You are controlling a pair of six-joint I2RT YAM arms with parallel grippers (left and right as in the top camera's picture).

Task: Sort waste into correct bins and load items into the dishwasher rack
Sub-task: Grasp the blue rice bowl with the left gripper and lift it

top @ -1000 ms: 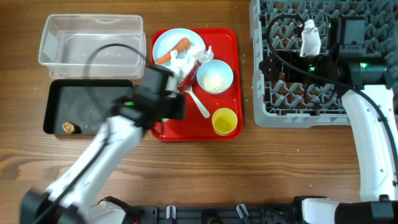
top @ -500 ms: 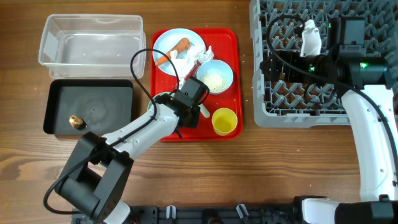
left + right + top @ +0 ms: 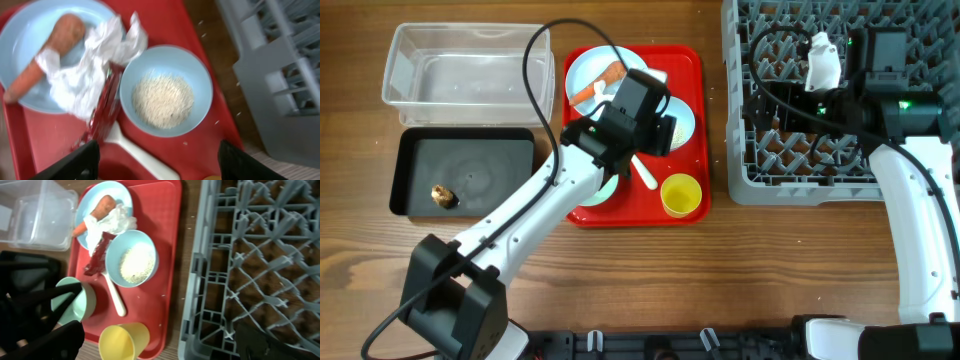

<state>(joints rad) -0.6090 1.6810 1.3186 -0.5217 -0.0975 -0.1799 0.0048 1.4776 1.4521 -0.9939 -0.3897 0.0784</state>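
- My left gripper (image 3: 157, 156) hung over the red serving tray (image 3: 50, 145) with its fingers wide apart and nothing between them.
- My right gripper (image 3: 157, 330) was above the edge of the dishwasher rack (image 3: 250, 255). Its fingers were also spread and held nothing.
- The waste was almost all on the tray. The carrot piece (image 3: 45, 57) and the crumpled napkins (image 3: 85, 75) lay on the plate (image 3: 25, 30), the red wrapper (image 3: 105, 110) leaned from the napkins towards the spoon (image 3: 135, 152), and the rice (image 3: 162, 100) was in the bowl (image 3: 200, 70) beside them.
- The brown lump (image 3: 442, 195) was already in the black tray (image 3: 470, 165). The clear tub (image 3: 465, 65) had nothing in it that I could see.
- I judged the wrapper as very light, thin and slick. I would pinch it on its raised upper end near the napkins, not where it lies flat.
- The napkins looked soft and would crush easily, so any high fold is good for holding.
- The carrot seemed firm and round, and I would close across its thick end.
- The bowl was stiff and probably smooth, so it could slip. I would take one wall at the rim and keep it level, because the loose rice can spill.
- The second bowl (image 3: 80, 300) stood upright near the yellow cup (image 3: 125, 340), both on the tray.
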